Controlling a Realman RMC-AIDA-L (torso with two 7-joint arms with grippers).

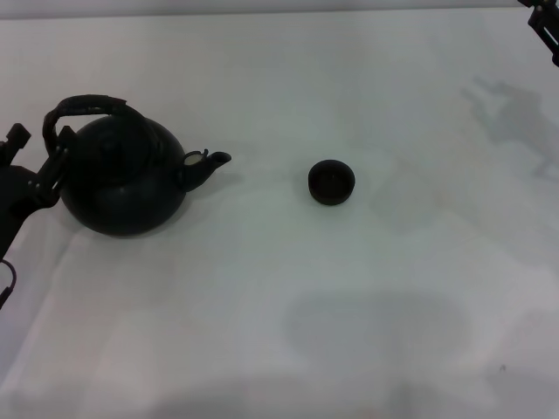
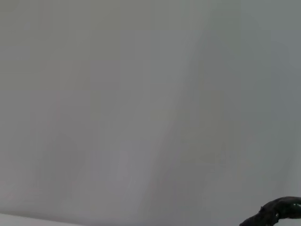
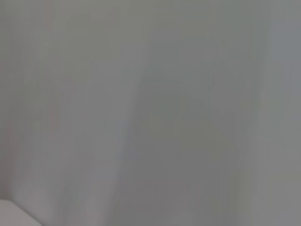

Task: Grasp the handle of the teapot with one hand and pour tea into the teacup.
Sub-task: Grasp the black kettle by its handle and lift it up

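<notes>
My left gripper at the teapot handle, open, not yet clenched; weak hold could swing it, missing the teacup.

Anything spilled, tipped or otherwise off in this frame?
Nothing stands out. The teapot sits upright on the table, spout toward the teacup, which stands apart and upright. No liquid shows on the table. The left gripper is at the handle; the right gripper sits at the far right edge.

Head view overlooks table; wrist views face blank surface.
</notes>
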